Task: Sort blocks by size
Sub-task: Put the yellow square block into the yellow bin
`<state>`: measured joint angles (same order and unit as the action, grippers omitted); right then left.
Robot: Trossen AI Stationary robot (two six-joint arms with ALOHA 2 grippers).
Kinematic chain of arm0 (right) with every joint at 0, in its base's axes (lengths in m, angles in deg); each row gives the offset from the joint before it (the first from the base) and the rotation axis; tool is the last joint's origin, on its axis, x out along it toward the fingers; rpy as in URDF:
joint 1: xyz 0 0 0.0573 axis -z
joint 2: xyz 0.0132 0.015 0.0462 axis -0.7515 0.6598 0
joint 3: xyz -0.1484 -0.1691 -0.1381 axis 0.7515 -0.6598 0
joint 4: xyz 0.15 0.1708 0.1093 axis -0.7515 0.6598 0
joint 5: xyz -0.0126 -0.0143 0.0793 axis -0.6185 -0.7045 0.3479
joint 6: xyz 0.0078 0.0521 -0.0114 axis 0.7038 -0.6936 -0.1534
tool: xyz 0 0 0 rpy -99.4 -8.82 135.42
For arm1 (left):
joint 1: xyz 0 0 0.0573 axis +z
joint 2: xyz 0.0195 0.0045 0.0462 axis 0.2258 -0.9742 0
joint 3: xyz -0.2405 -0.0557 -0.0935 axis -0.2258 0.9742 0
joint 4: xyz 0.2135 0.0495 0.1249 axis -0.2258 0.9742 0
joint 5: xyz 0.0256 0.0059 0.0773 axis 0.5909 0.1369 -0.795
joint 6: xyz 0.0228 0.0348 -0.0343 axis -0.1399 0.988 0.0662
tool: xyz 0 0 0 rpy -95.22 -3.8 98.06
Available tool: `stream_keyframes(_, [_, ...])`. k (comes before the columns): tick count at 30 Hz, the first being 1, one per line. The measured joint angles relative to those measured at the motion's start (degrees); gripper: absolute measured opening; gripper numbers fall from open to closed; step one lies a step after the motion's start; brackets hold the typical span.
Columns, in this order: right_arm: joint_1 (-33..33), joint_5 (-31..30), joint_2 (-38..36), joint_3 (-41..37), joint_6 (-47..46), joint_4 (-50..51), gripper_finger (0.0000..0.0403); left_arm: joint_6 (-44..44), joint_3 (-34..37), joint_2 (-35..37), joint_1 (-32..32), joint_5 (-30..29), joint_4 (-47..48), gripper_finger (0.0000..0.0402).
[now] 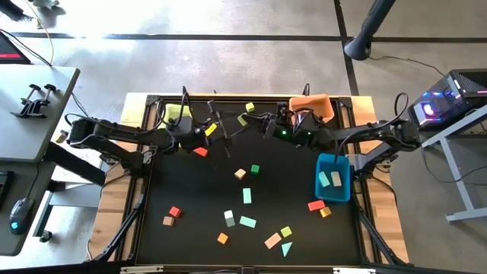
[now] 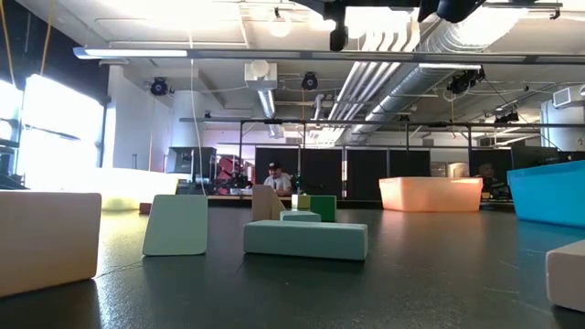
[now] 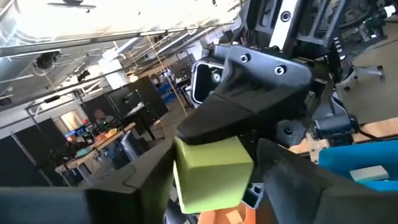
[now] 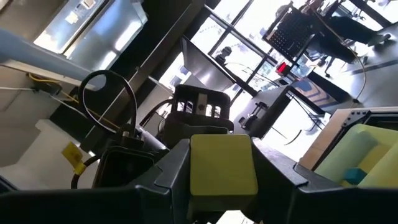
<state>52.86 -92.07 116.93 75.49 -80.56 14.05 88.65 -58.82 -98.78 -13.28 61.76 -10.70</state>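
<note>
While more than a dozen blocks lie loose from the desk's centre out to 6 o'clock, among them a mint bar point(image 1: 248, 222) and a red cube point(image 1: 175, 211), the high view suggests sorting has barely begun. The blue bin point(image 1: 333, 157) at 3 o'clock holds two pale blocks point(image 1: 330, 180). In the orange bin point(image 1: 323, 103) at 1 o'clock and the yellow bin point(image 1: 173, 112) at 11 I can make out nothing. Near 12 o'clock the left pincer point(image 1: 237, 122) and right pincer point(image 1: 259, 122) meet over a lime block point(image 1: 242, 120), held clear of the desk. The low view shows resting blocks and the two far bins, and dark gripper parts at the top edge. The left wrist view has the lime block between the left arm's own dark prongs, with the right pincer directly behind it. Whether the left pincer grips it I cannot tell. The right wrist view shows the right pincer pinching the same block. This looks like a hand-over, with nearly all the sorting left.
</note>
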Motion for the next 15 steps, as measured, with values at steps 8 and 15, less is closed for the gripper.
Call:
stream_keyframes(8, [0.0, -0.15, 0.0, 0.0, -0.55, 0.1, 0.0127, -0.07, 0.0, 0.62, -0.58, -0.44, 0.81, 0.0114])
stream_keyframes(15, [0.39, 1.11, -0.28, 0.0, -0.98, 0.64, 0.0214, -7.32, 0.0, 5.45, -1.46, 1.12, 11.86, 0.0111])
